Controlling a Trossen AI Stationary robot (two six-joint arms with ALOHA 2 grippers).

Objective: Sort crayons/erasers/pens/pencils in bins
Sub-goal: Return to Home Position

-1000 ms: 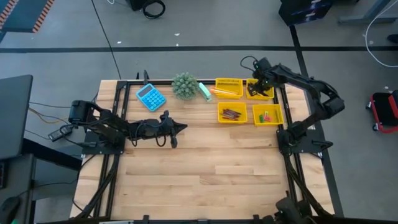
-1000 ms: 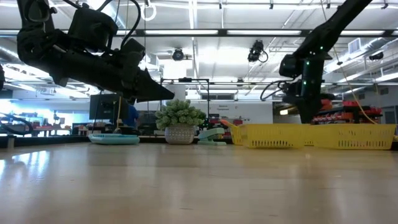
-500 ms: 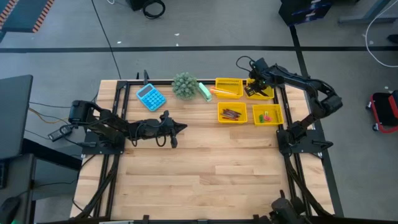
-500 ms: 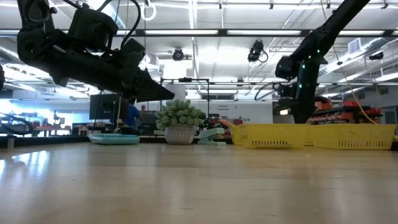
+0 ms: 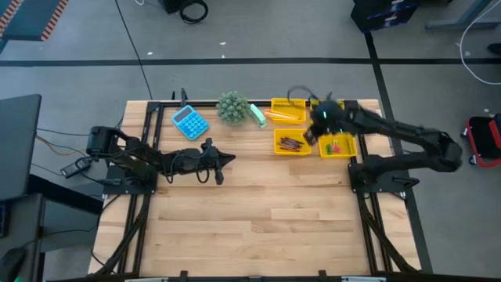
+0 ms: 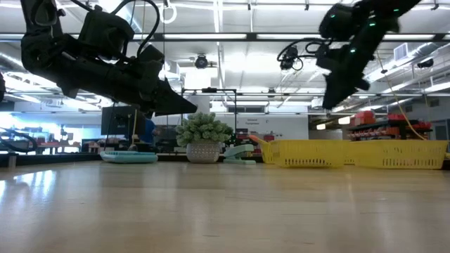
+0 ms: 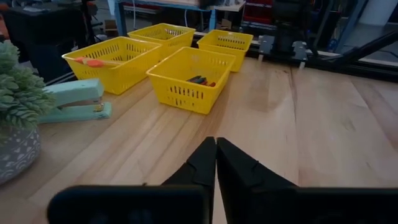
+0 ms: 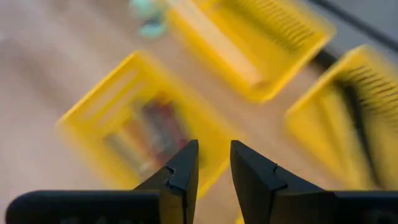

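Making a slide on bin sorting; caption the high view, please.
Right gripper hovers between the crayon bin and eraser bin; left gripper waits mid-table.

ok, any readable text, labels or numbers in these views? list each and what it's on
None can be read.
Calculator: key markings too small.
Stapler: no visible marking.
Bins: plain yellow, no labels.
Back-wall signs in the low view: too small and blurred.

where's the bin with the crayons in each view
High view: the crayon bin, lower left of the four bins.
Low view: inside the yellow row; which bin, cannot tell.
Left wrist view: nearest bin.
Right wrist view: blurred, beyond the right gripper.
Shared landmark: the potted plant, except in the right wrist view.
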